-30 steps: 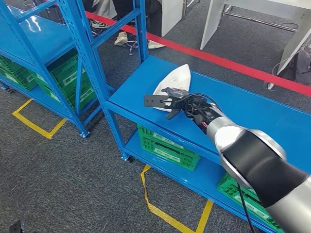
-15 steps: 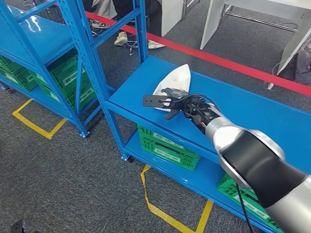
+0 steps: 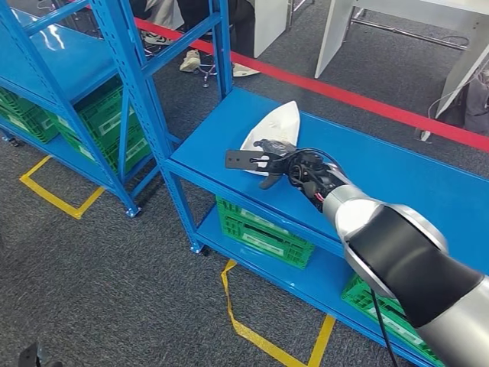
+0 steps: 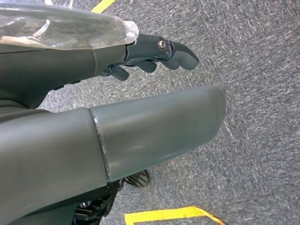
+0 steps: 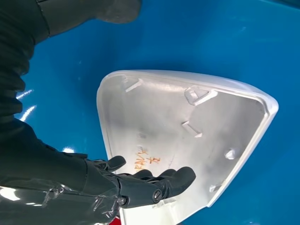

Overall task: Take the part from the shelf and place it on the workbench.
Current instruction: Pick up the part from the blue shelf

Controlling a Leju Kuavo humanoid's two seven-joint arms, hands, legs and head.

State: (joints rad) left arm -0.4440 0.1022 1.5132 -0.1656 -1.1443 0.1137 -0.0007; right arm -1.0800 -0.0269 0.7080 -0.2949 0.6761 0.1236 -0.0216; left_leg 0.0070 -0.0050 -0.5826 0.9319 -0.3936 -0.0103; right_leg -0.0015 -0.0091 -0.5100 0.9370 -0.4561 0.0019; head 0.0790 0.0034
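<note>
The part is a white, shell-shaped plastic cover [image 3: 279,122] lying hollow side up on the blue shelf [image 3: 374,168]. My right hand [image 3: 283,159] reaches over its near end. In the right wrist view the dark fingers [image 5: 173,180] lie across the cover's rim [image 5: 183,126], and the thumb [image 5: 106,9] stands well apart above bare blue shelf. Nothing is gripped. A flat black strip with holes [image 3: 239,160] is part of my right hand. My left hand [image 4: 148,51] hangs over grey carpet, fingers stretched out, holding nothing.
Green crates [image 3: 260,229] sit on the level below the shelf. A second blue rack [image 3: 69,61] stands to the left, its upright [image 3: 138,84] close to the shelf's corner. Yellow floor tape [image 3: 254,332] and a red line [image 3: 357,99] mark the carpet. A person's shoes [image 3: 190,61] are behind.
The right hand crept slightly to the left along the shelf a second ago. Since half a second ago nothing has visibly moved.
</note>
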